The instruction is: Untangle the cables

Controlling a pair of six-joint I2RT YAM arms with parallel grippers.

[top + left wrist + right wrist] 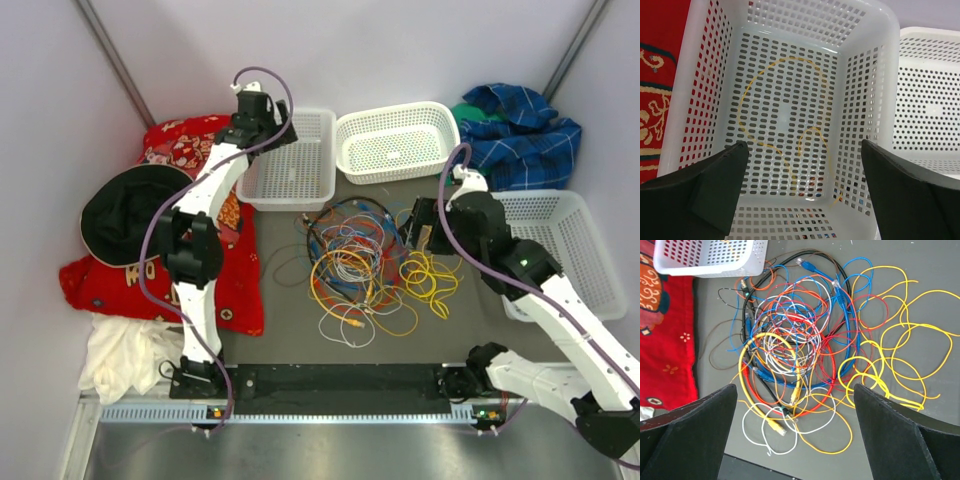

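The cables [358,262] lie in a tangled pile on the grey table: yellow, orange, blue, white, red and black loops, some with end connectors. In the right wrist view the pile [797,342] fills the middle, with a loose thin yellow cable [900,340] spread to its right. My right gripper [795,387] is open and empty, above the pile's right side [412,228]. My left gripper [804,145] is open and empty above the left white basket [860,100], far left of the pile [262,125]. A thin orange wire [812,128] lies looped on that basket's floor.
A second white basket [345,150] stands behind the pile and a third [590,215] at the right. A red cloth [235,295] with a black hat [120,210] lies left, a white cloth [120,355] near left, a blue plaid cloth [520,130] far right.
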